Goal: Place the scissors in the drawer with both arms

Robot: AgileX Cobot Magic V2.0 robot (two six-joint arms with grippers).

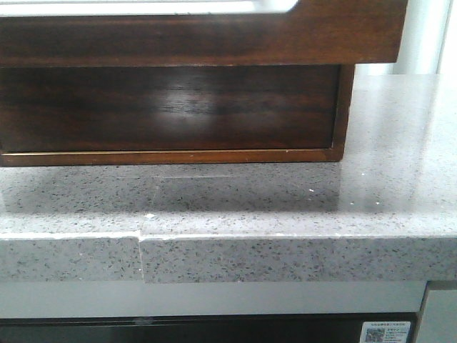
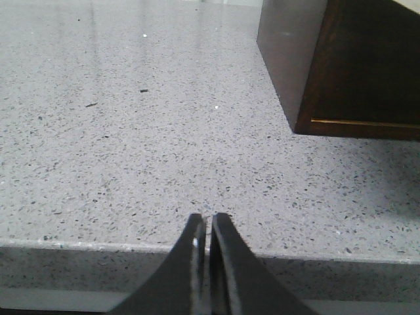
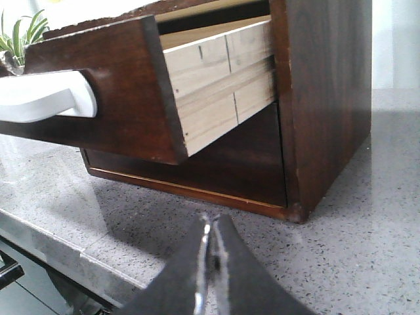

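Our left claw (image 2: 207,226) is closed on nothing at the speckled grey tabletop's (image 2: 131,144) front edge, and our right claw (image 3: 211,226) is likewise pinched closed and empty. The drawer (image 3: 125,98) fills the upper left of the right wrist view, pulled out from the cabinet (image 3: 321,98), long axis running straight out toward the tabletop edge. It is dark, glossy brown with pale wood sides and a white handle on its front; in the front view it overhangs across the top of the frame.
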